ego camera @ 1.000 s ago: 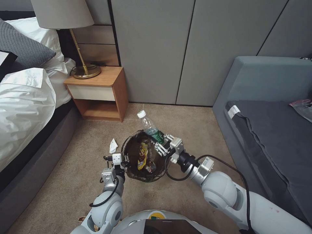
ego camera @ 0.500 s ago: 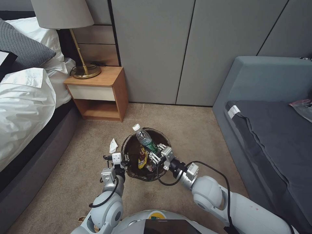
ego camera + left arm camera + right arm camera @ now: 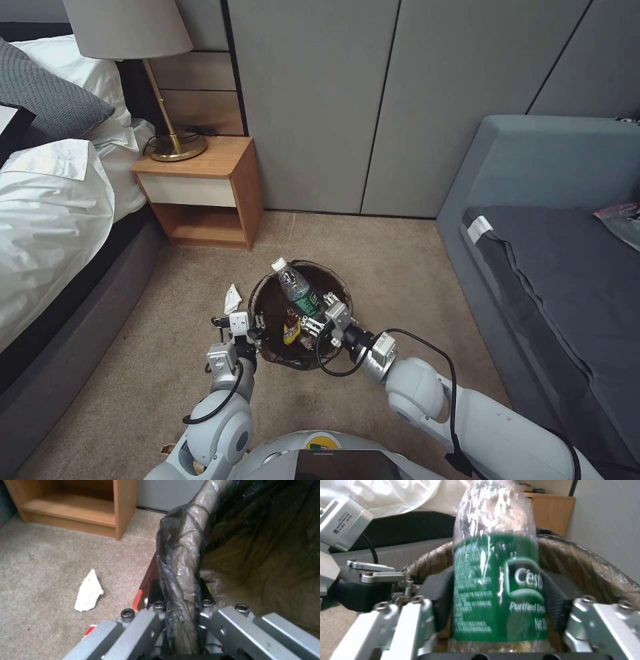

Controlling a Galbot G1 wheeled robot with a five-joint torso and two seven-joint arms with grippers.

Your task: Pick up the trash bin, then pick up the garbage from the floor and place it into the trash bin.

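Head view: the right hand [image 3: 319, 321], opening around the clear green-labelled plastic bottle [image 3: 298, 291], releases it slanted in the brown-lined round trash bin [image 3: 337, 280]. The bottle's capped end overhangs the far rim, so this release might tip it onto the carpet, and the left hand [image 3: 248, 328], clamped on the left rim, could lose its pinch on the slippery liner.

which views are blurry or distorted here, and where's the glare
Head view: sharp, but wide-angle, wall panels splaying outward. Left wrist view: soft throughout; sheen on the liner over the trash bin rim clamped in the left gripper. Right wrist view: bottle in the right gripper too close, upper half smeared and glaring; bedding behind washed out.

One trash bin [image 3: 270, 303], one bottle [image 3: 298, 291], one white paper scrap [image 3: 231, 299], two end effectors.
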